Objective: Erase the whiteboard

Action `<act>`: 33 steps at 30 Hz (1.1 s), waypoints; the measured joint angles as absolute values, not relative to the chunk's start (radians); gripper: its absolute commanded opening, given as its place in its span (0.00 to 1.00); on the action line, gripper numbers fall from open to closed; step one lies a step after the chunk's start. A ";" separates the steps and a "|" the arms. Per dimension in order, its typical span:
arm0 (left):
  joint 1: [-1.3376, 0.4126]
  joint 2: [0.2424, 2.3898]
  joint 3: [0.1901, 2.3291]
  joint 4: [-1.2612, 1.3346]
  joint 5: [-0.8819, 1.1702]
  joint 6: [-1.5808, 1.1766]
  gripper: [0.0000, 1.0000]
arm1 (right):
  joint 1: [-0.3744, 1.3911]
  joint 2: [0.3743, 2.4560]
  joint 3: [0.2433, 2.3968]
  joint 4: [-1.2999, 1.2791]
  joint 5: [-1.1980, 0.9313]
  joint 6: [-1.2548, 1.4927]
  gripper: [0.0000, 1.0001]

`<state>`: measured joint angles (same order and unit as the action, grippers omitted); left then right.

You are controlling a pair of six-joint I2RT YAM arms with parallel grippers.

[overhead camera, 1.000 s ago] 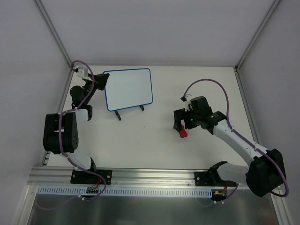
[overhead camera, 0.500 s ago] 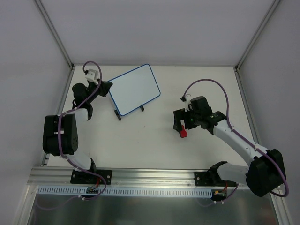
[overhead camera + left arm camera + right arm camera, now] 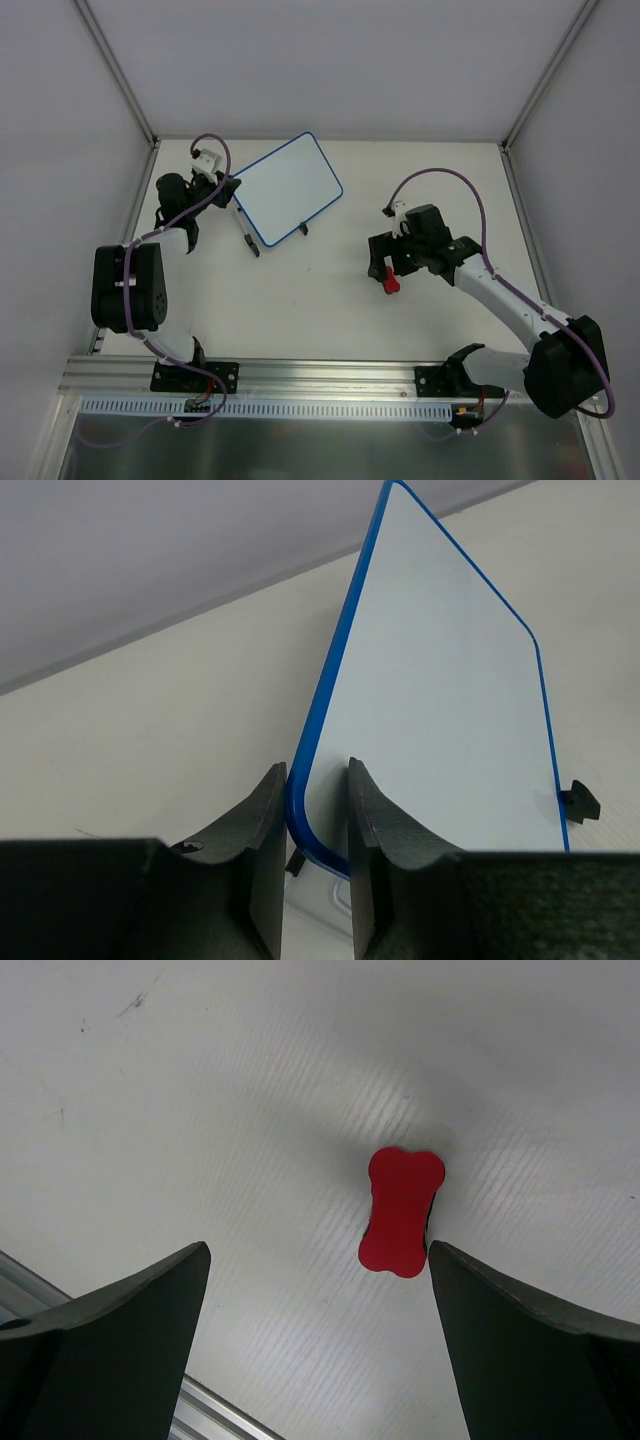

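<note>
The whiteboard (image 3: 288, 190), white with a thin blue rim, is tilted and turned at the back left of the table; its surface looks blank. My left gripper (image 3: 228, 190) is shut on the board's left corner; the left wrist view shows both fingers (image 3: 262, 825) pinching the blue rim of the whiteboard (image 3: 450, 710). The red bone-shaped eraser (image 3: 391, 285) lies on the table at centre right. My right gripper (image 3: 385, 268) is open just above it; in the right wrist view the eraser (image 3: 401, 1210) lies ahead of the wide-open fingers (image 3: 140, 1330), near the right one.
One black clip foot (image 3: 303, 229) hangs at the board's lower edge, and another black piece (image 3: 249, 240) lies below its left corner. White walls enclose the table on three sides. An aluminium rail (image 3: 320, 375) runs along the near edge.
My left gripper has swung the whiteboard's left side nearer and down, rotating and tilting the board. The right arm and the eraser have barely moved.
</note>
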<state>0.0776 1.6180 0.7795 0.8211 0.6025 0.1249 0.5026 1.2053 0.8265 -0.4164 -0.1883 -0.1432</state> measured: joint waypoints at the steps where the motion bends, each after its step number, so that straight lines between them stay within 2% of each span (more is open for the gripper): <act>1: 0.078 1.615 0.780 0.813 0.602 0.136 0.00 | 0.503 1.205 0.826 -0.416 -0.188 -0.144 0.96; 6: 0.077 1.581 0.780 0.746 0.594 0.225 0.00 | 0.506 1.206 0.826 -0.416 -0.189 -0.148 0.96; 12: 0.080 1.563 0.783 0.648 0.484 0.382 0.00 | 0.515 1.220 0.826 -0.416 -0.193 -0.157 0.96; 22: 0.087 1.532 0.816 0.538 0.397 0.470 0.00 | 0.526 1.224 0.836 -0.417 -0.200 -0.166 0.96; 23: 0.087 1.528 0.817 0.527 0.394 0.470 0.02 | 0.527 1.224 0.838 -0.416 -0.201 -0.167 0.96; 24: 0.087 1.522 0.817 0.519 0.393 0.470 0.06 | 0.528 1.224 0.840 -0.417 -0.202 -0.168 0.96; 25: 0.087 1.517 0.817 0.513 0.393 0.468 0.14 | 0.529 1.224 0.842 -0.417 -0.202 -0.169 0.96; 26: 0.087 1.507 0.817 0.506 0.395 0.461 0.25 | 0.530 1.224 0.843 -0.416 -0.203 -0.170 0.96; 27: 0.087 1.499 0.817 0.501 0.396 0.455 0.45 | 0.530 1.225 0.844 -0.416 -0.204 -0.171 0.96; 28: 0.087 1.487 0.817 0.496 0.397 0.440 0.53 | 0.532 1.225 0.846 -0.417 -0.204 -0.173 0.96; 30: 0.087 1.460 0.817 0.482 0.389 0.384 0.62 | 0.535 1.232 0.850 -0.416 -0.204 -0.177 0.96; 31: 0.087 1.441 0.817 0.476 0.384 0.352 0.71 | 0.537 1.235 0.852 -0.416 -0.203 -0.179 0.97; 33: 0.087 1.404 0.817 0.458 0.376 0.290 0.75 | 0.539 1.241 0.855 -0.415 -0.204 -0.184 0.96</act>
<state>0.0868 1.4036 0.8169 0.4583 0.3759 0.2905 0.5392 1.2407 0.8547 -0.4149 -0.2035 -0.1837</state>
